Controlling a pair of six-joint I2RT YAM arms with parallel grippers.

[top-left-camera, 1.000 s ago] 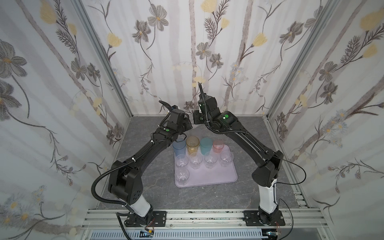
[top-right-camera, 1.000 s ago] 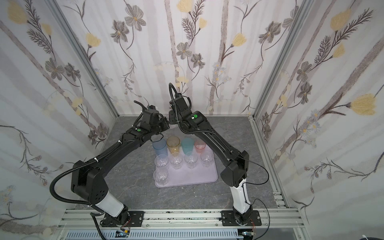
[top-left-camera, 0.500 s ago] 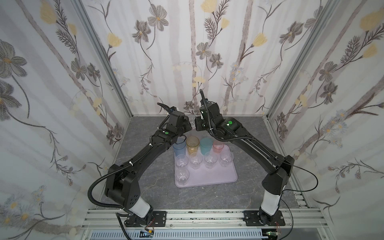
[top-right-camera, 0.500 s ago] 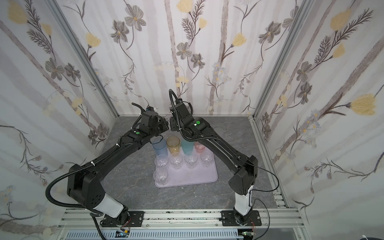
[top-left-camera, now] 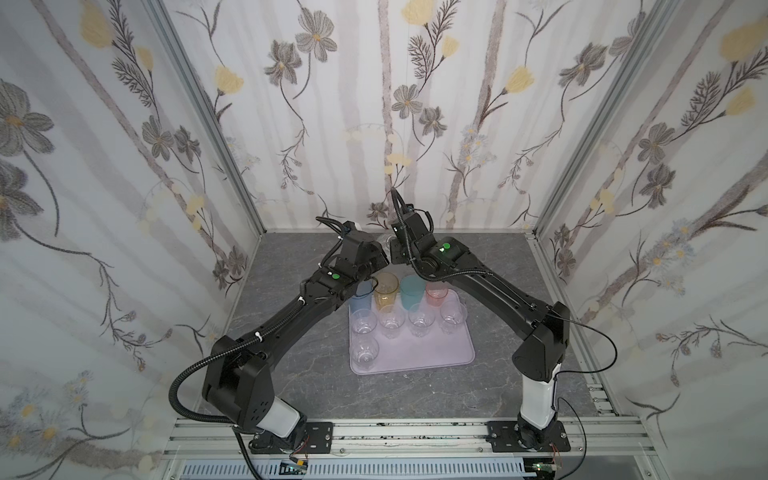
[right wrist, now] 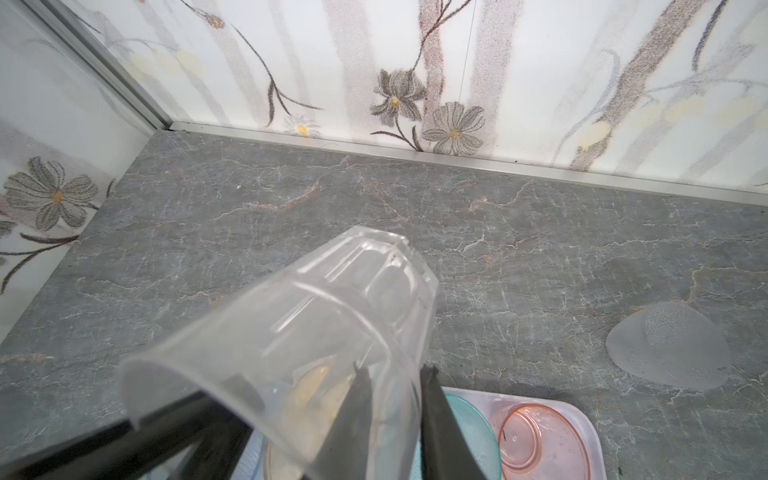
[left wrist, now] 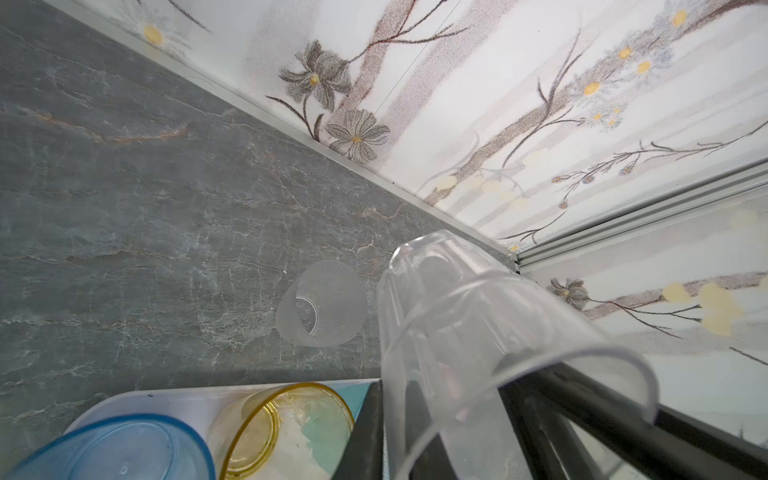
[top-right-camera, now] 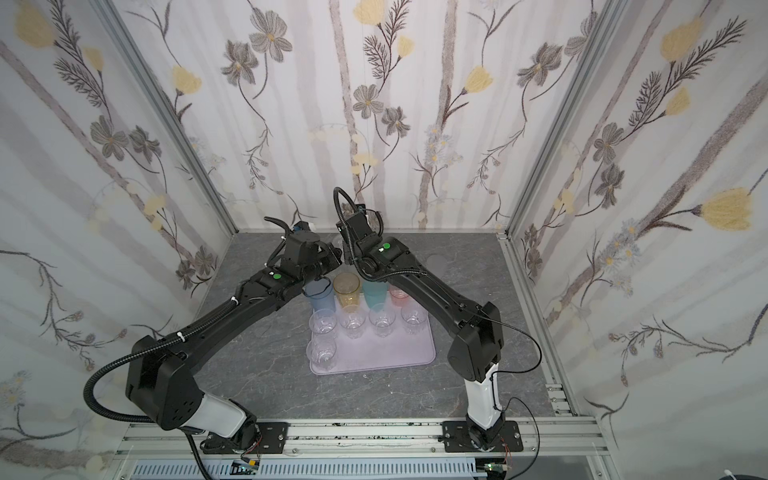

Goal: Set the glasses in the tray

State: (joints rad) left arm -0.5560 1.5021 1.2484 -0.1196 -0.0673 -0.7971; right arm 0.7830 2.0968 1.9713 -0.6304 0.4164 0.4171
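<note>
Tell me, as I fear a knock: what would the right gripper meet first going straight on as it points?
Probably the bare grey tabletop short of the back wall; the base of the clear tumbler that the right gripper pinches would land first. The frosted glass lies off to one side.

Clear tumbler (left wrist: pixel 457 324): rim cut off at both wrist views' edges; a mere sliver between the wrists in both top views.
Left tool (left wrist: pixel 390 390), right tool (right wrist: pixel 394 370): fingertips screened by those wrists in both top views.
Blue tumbler (top-left-camera: pixel 360 300): part-covered by left arm.
Pink tumbler (top-left-camera: pixel 436 296): far side under right arm.
Frosted tumbler (top-right-camera: pixel 437 262): faint in a top view, pose unclear.
</note>
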